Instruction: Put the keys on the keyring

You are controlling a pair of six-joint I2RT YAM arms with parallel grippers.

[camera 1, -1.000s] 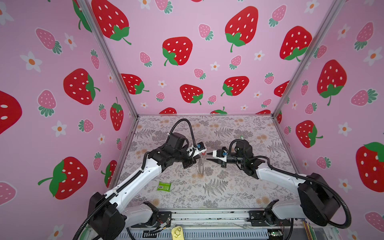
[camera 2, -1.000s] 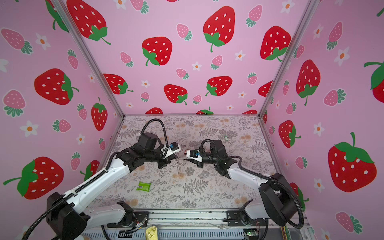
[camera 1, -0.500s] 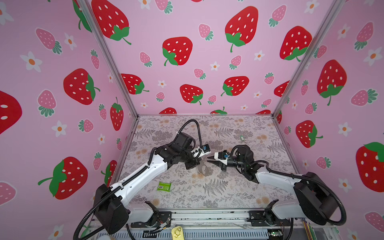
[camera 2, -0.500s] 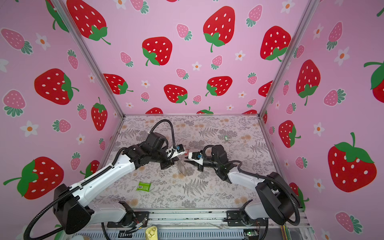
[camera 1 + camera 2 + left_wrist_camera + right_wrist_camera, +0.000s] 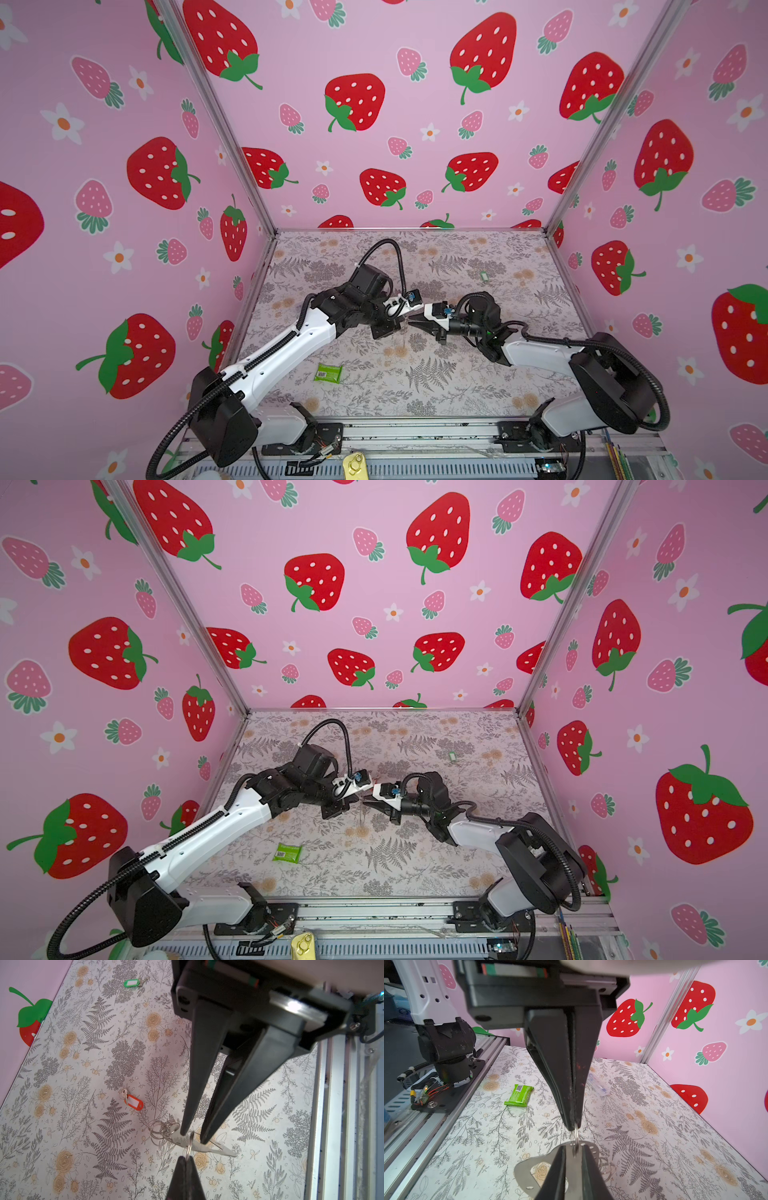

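Keyring (image 5: 523, 1169), greyish flat oval loop with bunched silver rings (image 5: 161, 1129), hanging above the middle of the table (image 5: 436, 386), red-orange key (image 5: 134, 1102), plastic tag plus small metal key, flat near the table's middle, green key (image 5: 131, 982), same make, flat toward the table's far right.

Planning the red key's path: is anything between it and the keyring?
Nothing visible does. In the left wrist view the red key sits on bare table, apart from the keyring's loose rings. The keyring itself is crowded, though: the left gripper is shut on it and the right gripper's fingers flank the same spot.
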